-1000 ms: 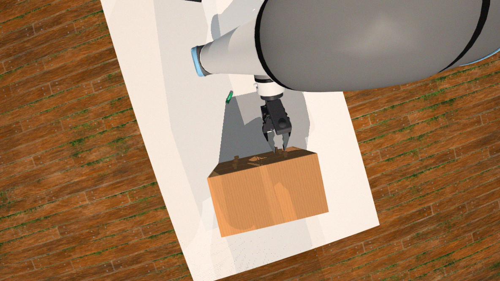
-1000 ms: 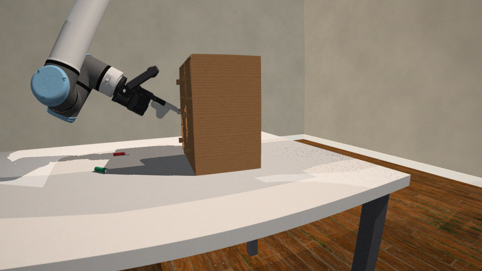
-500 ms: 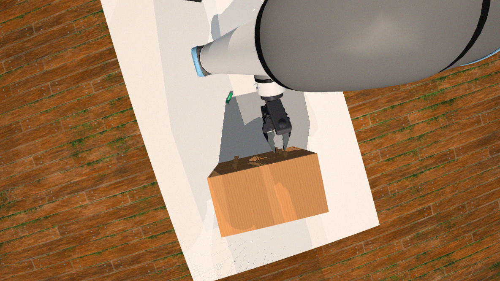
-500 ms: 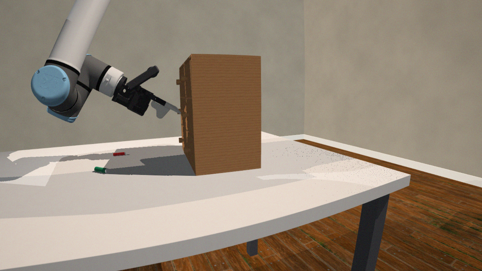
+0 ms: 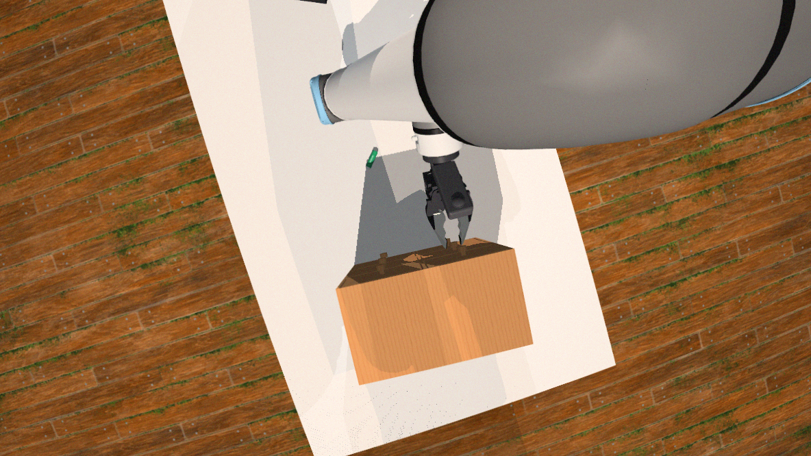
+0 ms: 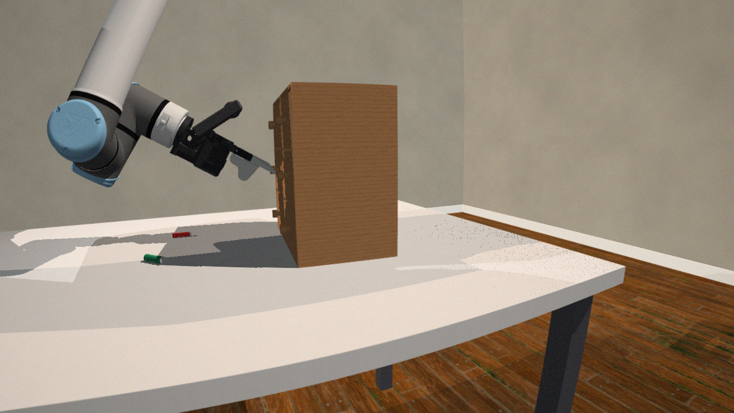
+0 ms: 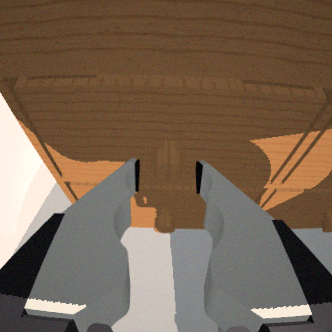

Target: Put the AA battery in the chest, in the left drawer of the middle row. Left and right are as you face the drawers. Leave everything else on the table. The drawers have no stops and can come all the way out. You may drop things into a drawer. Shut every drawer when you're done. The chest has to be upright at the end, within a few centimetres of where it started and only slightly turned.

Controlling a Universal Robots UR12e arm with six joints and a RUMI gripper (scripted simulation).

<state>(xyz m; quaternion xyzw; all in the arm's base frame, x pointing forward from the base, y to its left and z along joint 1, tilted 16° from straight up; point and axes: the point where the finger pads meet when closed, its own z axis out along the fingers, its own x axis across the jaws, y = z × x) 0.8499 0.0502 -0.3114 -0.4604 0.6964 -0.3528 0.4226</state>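
Chest: a brown wooden block of drawers [image 5: 435,311] [image 6: 343,169] [image 7: 165,35], upright on the table, striped with fine grain (its top glows orange in patches).
Left middle drawer: plain wooden front [image 7: 100,115], shut as far as the wrist view tells, mostly in shadow, orange light at its lower left.
Its knob: small, rounded wood [image 7: 169,155], near the middle of the front.
AA battery: either the green cylinder [image 5: 372,157] [image 6: 152,258] or the red one [image 6: 181,234], both lying on their sides; which, I can't tell.
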